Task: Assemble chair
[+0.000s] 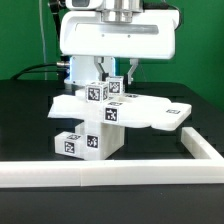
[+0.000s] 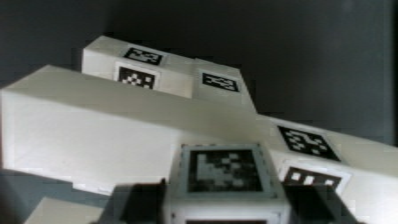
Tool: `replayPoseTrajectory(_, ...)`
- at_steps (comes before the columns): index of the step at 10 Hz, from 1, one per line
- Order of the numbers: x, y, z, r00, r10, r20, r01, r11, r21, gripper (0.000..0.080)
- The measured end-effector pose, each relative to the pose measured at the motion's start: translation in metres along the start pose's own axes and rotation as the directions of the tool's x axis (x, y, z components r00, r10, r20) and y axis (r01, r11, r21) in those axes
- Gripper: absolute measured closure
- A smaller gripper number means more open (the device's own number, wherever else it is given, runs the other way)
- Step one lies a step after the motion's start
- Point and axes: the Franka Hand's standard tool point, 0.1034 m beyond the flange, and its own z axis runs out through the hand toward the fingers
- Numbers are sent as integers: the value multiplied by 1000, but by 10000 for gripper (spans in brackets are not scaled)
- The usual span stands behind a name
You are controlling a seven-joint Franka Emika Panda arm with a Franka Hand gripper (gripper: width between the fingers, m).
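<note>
While the robot arm hangs over the middle of a black surface (image 1: 30,120) in the exterior view, its white wrist housing fills the top of the picture and its fingers (image 1: 112,82) reach down onto a small white tagged block (image 1: 113,88) that stands upright on the chair (image 1: 110,115). One finger sits on each side of that block, so they appear closed on it, though the contact itself is small and hard to see. The chair is a partly built stack of white plastic parts: a flat seat panel (image 1: 155,112) lies across the top and juts toward the exterior view's right, and a blocky leg piece (image 1: 85,140) below it carries black-and-white square tags on its front face. A long white border rail (image 1: 110,177) runs along the near edge of the surface and turns back at the exterior view's right; the chair stands just behind it, apart from it. In the wrist view, the chair's white panel (image 2: 125,120) fills most of the picture against a dark background, with several square tags on its faces. One tagged block (image 2: 221,170) sits closest to the camera between two dark finger pads (image 2: 134,205), which press against its sides.
</note>
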Motion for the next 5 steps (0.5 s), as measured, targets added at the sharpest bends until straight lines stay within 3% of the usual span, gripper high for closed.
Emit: replayPoseTrajectory(5, 2, -2, 0, 908, 418, -3, -418, 908, 14, 511)
